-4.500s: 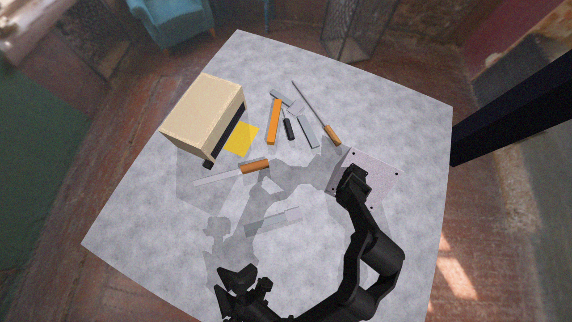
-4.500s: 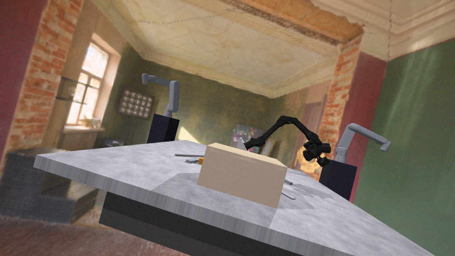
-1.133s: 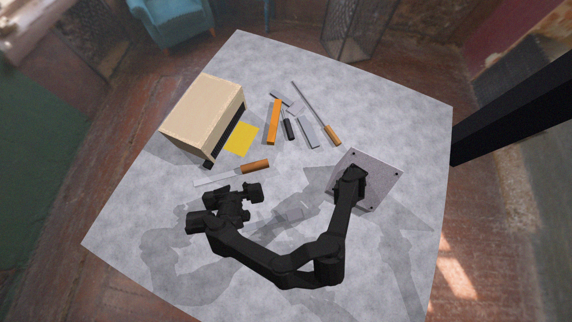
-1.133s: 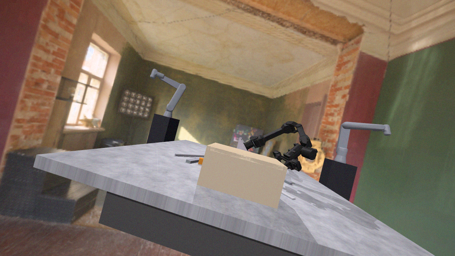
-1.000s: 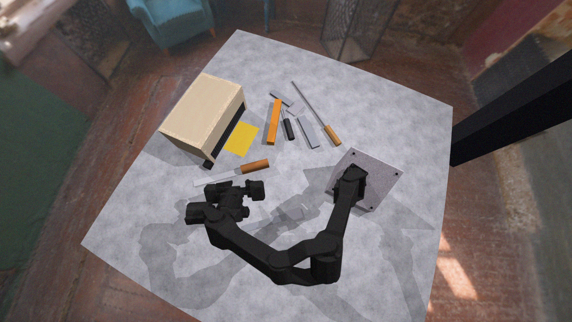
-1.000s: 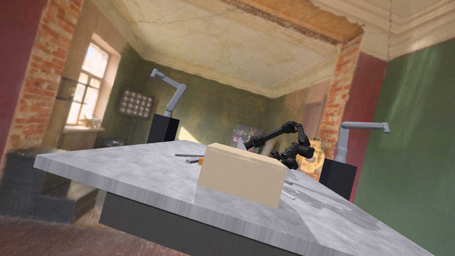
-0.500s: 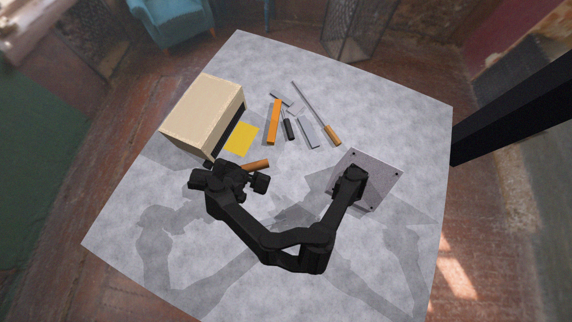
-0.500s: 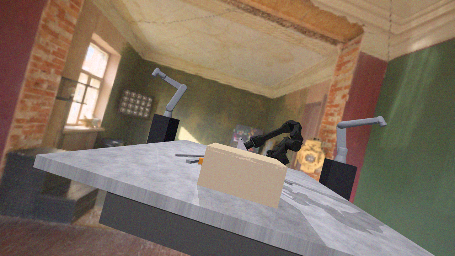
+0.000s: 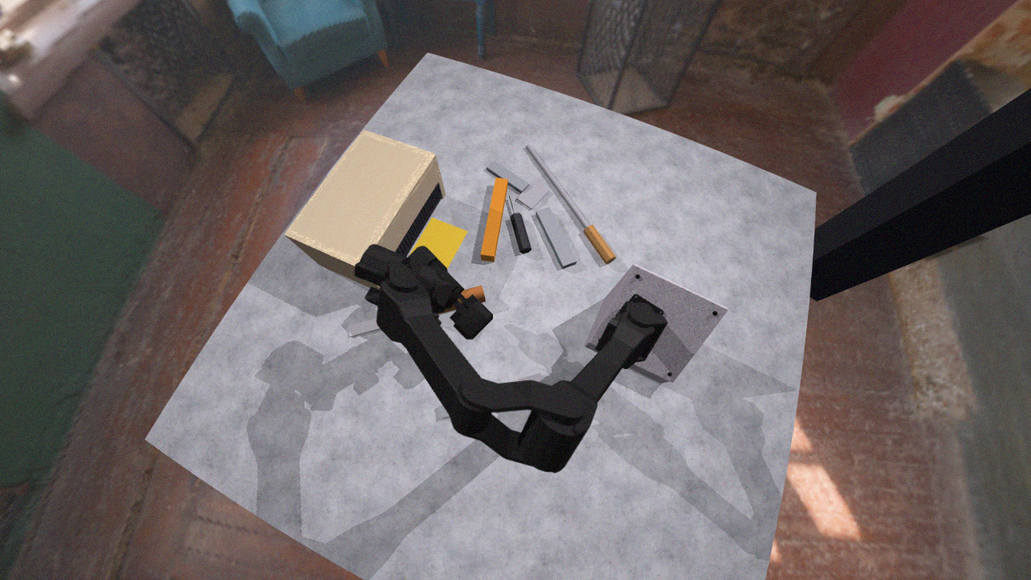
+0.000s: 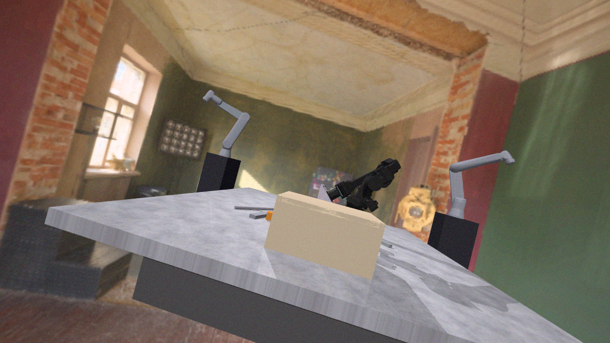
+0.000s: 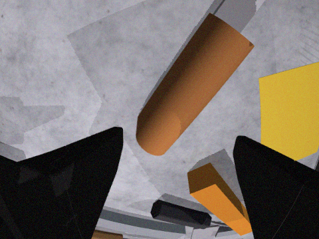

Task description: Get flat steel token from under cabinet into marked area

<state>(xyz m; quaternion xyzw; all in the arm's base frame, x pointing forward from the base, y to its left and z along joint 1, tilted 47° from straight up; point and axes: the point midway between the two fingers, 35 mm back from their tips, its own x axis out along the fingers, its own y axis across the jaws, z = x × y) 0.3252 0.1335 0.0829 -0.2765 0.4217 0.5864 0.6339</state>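
Note:
The beige cabinet (image 9: 367, 194) (image 10: 324, 234) stands at the left in the top view, its dark vent slots (image 9: 426, 216) facing the yellow marked area (image 9: 445, 239) (image 11: 289, 113). The steel token cannot be made out in any view. A tool with a brown round handle (image 9: 473, 293) (image 11: 193, 86) and flat pale blade lies beside the cabinet's near corner, partly hidden by the arm in the top view. My gripper (image 11: 180, 141) is open and empty above the table; in the wrist view the handle's rounded end shows between and just beyond its fingertips. The arm hides the fingers in the top view.
An orange bar (image 9: 494, 216) (image 11: 220, 202), a black-handled tool (image 9: 519, 232) (image 11: 181, 212), a grey bar (image 9: 555, 238), a small grey plate (image 9: 532, 196) and a long rod with a wooden handle (image 9: 599, 243) lie right of the yellow area. The arm's baseplate (image 9: 688, 310) is farther right.

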